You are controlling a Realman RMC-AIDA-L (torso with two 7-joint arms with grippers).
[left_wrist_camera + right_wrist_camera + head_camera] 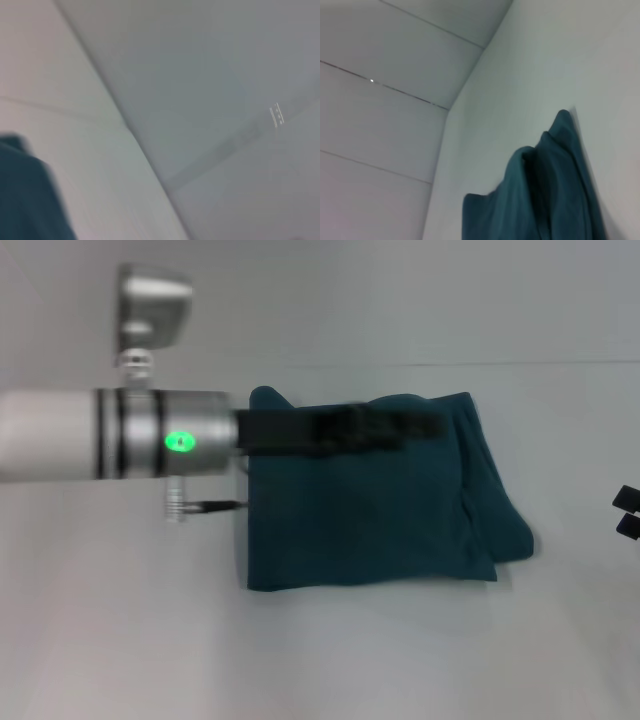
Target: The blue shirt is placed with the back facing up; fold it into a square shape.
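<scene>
A: Where is the blue shirt (370,505) and why does it lie like that?

B: It lies flat on the white table (320,650), already gathered into a compact, roughly square block. Its left and near edges run straight, which I take to mean the main folds are made. The right side is looser: a rounded flap of cloth bulges out past the block's right edge, so the square is not quite clean.

A: And the arms?

B: The left arm (110,435) reaches in from the shirt's left, and the left gripper (400,427) stretches dark and blurred across the shirt's far edge. I cannot tell whether its fingers are apart or together, but they pinch no cloth. It is moving fast through the air, well above the shirt. The right gripper (627,512) shows only as a dark tip well to the right of the shirt, apart from it; its fingers I cannot read. It looks parked.

A: Any containers?

B: None that I see. Only table around the shirt, and a wall beyond its far edge.
</scene>
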